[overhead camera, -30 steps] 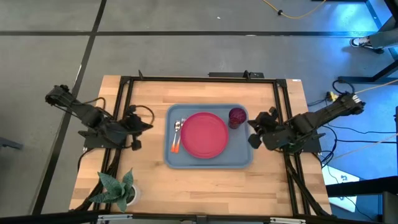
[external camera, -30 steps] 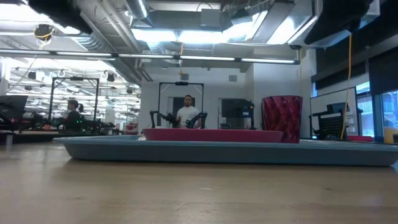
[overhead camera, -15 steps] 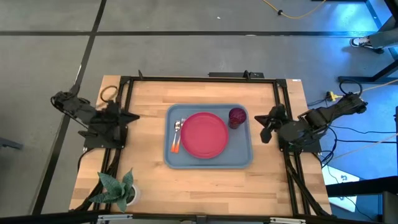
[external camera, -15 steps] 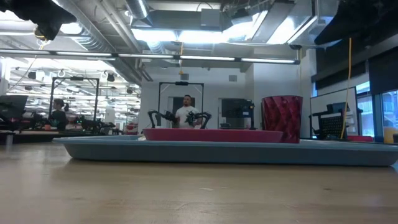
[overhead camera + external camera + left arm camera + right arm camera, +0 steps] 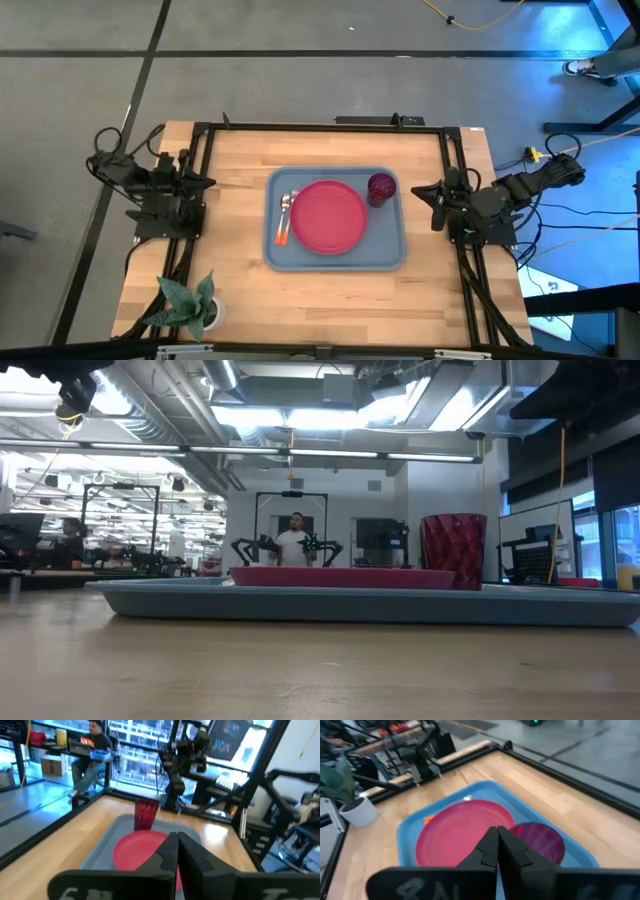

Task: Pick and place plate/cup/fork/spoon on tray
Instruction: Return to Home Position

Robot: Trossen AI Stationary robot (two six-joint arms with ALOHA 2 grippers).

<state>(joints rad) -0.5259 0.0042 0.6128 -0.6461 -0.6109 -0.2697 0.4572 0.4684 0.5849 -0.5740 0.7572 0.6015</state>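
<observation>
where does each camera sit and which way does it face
High view: above the table, straight down on the tray; left gripper and right gripper at its sides.
Low view: table-top height, level across the tray into the room; the grippers show dark at the top corners.
Left wrist view: from that wrist, past the shut left gripper toward plate and cup.
Right wrist view: past the shut right gripper, same plate and cup from opposite.

Shows pink-red on the large round flat plate [image 5: 329,217], dark red with faceted ribbing on the small round cup [image 5: 381,187], blue-grey on the rimmed rectangular tray [image 5: 390,252], orange on a thin utensil handle [image 5: 282,235].
</observation>
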